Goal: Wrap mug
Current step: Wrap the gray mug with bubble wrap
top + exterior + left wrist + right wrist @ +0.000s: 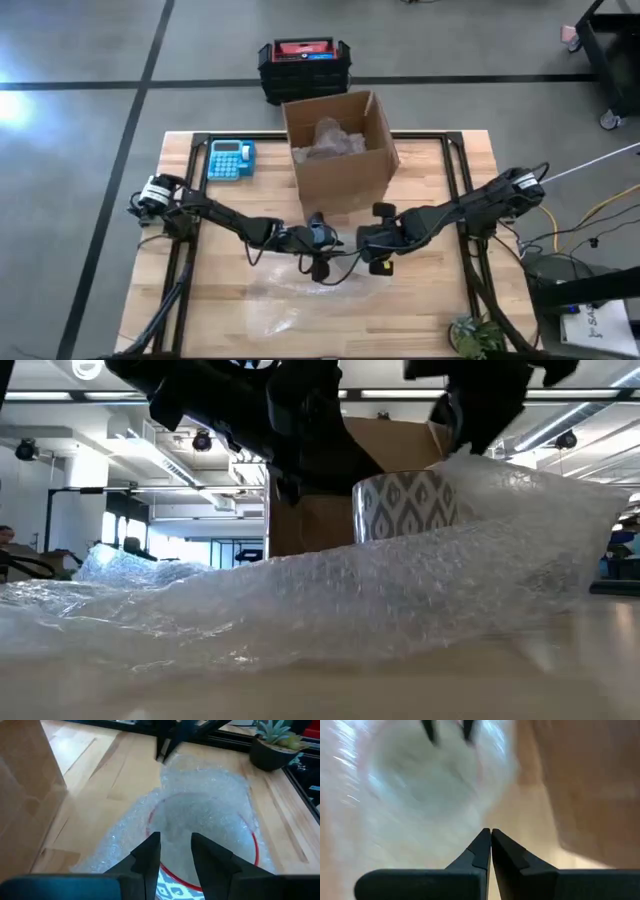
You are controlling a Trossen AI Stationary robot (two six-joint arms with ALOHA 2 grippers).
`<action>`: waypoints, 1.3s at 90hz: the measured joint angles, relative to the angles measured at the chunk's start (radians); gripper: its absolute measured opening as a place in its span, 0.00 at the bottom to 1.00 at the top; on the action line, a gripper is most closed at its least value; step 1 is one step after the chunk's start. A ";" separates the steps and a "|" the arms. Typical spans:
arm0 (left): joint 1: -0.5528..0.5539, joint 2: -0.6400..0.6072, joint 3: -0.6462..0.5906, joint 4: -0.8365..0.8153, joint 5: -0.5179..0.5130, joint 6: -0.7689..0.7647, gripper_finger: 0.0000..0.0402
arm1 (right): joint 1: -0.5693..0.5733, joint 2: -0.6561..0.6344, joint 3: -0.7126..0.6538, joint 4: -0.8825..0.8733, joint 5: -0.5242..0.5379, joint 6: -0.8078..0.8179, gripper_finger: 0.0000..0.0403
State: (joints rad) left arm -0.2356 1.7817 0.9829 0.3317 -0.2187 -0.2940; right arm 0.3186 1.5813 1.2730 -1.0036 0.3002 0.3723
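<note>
Two hands: left hand [175, 851] parted over one mug [405, 503], right hand [490, 842] closed, one bubble wrap [330, 595]

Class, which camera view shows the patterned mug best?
The low view: the grey-and-white patterned ceramic mug stands upright behind clear bubble wrap. The left wrist view shows its red-rimmed mouth through the wrap and only a bit of its patterned side; the high view hides it under the arms; the right wrist view is a blur.

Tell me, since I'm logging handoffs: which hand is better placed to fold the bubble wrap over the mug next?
Probably the right hand: it is pinched shut on the bubble wrap beside the mug. The left hand stands open over the mug's rim.
</note>
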 joint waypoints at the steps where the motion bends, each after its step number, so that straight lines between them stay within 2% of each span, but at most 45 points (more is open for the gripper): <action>1: 0.000 0.000 0.000 0.000 0.000 0.000 0.24 | 0.001 -0.004 -0.006 -0.003 0.001 0.005 0.00; 20: 0.000 0.000 -0.001 0.008 0.001 -0.001 0.24 | 0.025 0.006 -0.119 0.015 -0.024 0.060 0.00; 39: 0.000 0.000 -0.001 0.009 0.001 -0.003 0.24 | 0.052 0.004 -0.100 0.091 -0.038 0.060 0.00; 69: 0.000 0.000 -0.001 0.016 0.002 -0.003 0.24 | 0.048 0.019 -0.065 0.401 -0.039 -0.104 0.00; 96: -0.001 -0.002 0.000 0.018 0.004 -0.004 0.24 | 0.047 0.135 -0.065 0.421 -0.088 -0.093 0.00; 117: -0.004 -0.048 -0.001 0.064 0.058 -0.013 0.24 | 0.041 0.151 -0.066 0.411 -0.102 -0.084 0.00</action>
State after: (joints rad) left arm -0.2398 1.7340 0.9817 0.3960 -0.1607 -0.3071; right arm 0.3599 1.7320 1.2068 -0.5930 0.1986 0.2883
